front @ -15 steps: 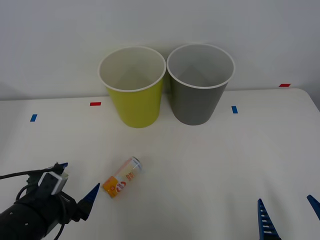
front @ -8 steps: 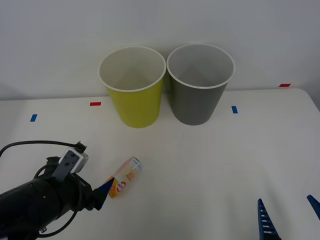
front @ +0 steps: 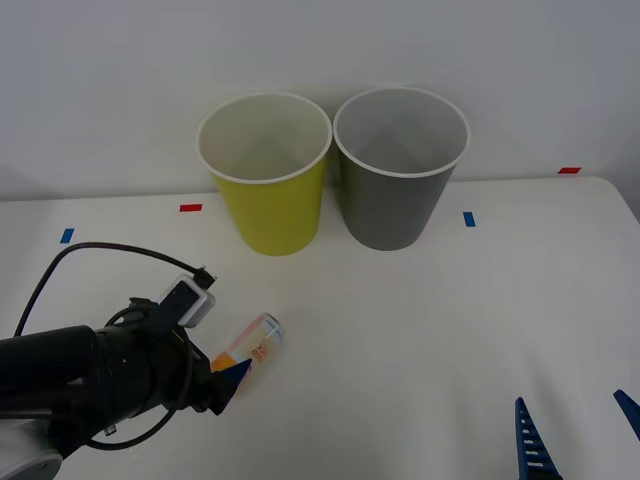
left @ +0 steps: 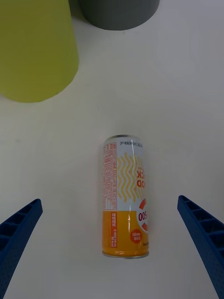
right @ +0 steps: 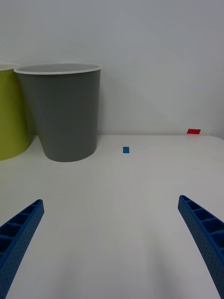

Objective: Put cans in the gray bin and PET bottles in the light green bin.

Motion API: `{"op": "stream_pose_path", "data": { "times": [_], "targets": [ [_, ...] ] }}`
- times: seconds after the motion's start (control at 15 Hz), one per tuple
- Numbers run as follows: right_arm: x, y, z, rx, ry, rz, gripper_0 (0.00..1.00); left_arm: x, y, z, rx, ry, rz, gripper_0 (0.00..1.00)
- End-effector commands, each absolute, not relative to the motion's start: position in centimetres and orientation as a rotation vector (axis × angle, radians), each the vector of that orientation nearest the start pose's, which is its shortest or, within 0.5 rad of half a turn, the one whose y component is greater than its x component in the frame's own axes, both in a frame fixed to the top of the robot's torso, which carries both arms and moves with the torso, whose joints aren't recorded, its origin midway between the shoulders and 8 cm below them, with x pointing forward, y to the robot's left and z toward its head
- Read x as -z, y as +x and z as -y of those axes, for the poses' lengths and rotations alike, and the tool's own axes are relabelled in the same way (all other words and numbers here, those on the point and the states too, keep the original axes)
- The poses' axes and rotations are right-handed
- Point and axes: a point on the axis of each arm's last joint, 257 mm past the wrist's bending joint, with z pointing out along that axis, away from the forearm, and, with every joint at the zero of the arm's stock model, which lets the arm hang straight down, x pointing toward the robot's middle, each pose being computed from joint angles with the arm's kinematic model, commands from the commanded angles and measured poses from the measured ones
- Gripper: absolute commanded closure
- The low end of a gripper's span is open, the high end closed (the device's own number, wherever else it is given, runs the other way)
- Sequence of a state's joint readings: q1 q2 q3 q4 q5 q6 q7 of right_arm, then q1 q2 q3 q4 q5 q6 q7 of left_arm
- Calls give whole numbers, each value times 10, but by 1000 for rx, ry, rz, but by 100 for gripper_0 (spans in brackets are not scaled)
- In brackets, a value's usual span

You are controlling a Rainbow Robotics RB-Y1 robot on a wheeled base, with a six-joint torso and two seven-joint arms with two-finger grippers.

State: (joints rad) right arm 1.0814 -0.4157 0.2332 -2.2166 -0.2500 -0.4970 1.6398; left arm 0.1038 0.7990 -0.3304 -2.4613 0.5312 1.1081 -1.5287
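While the can (left: 123,196) lies flat, silver top toward bins, left claw (left: 112,252) spread astride.

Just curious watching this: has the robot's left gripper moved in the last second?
Yes. The left gripper moved rightward to the can, toward the light green bin.

Front view: from above, looking forward and down across the counter (front: 420,340) toward the wall. Right wrist view: raised well above the surface, facing the gray bin (right: 65,112) side-on. Left wrist view: close above the can (left: 125,196), looking down. Shared by all three: gray bin and light green bin (front: 268,175).
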Motion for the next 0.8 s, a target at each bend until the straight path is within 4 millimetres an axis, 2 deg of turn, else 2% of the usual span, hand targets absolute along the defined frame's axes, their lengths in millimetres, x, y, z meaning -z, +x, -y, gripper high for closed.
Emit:
{"op": "stream_pose_path", "data": {
  "times": [0.07,0.47,0.67,0.8],
  "targets": [
    [204,240,260,-27,-54,-1553,0,229,355,-141,153,896,-2189,0],
    [204,240,260,-27,-54,-1553,0,235,353,-120,113,968,-2208,0],
    [204,240,260,-27,-54,-1553,0,243,369,-112,86,980,-2211,0],
    [204,240,260,-27,-54,-1553,0,250,368,-108,83,978,-2257,0]
  ]
}}
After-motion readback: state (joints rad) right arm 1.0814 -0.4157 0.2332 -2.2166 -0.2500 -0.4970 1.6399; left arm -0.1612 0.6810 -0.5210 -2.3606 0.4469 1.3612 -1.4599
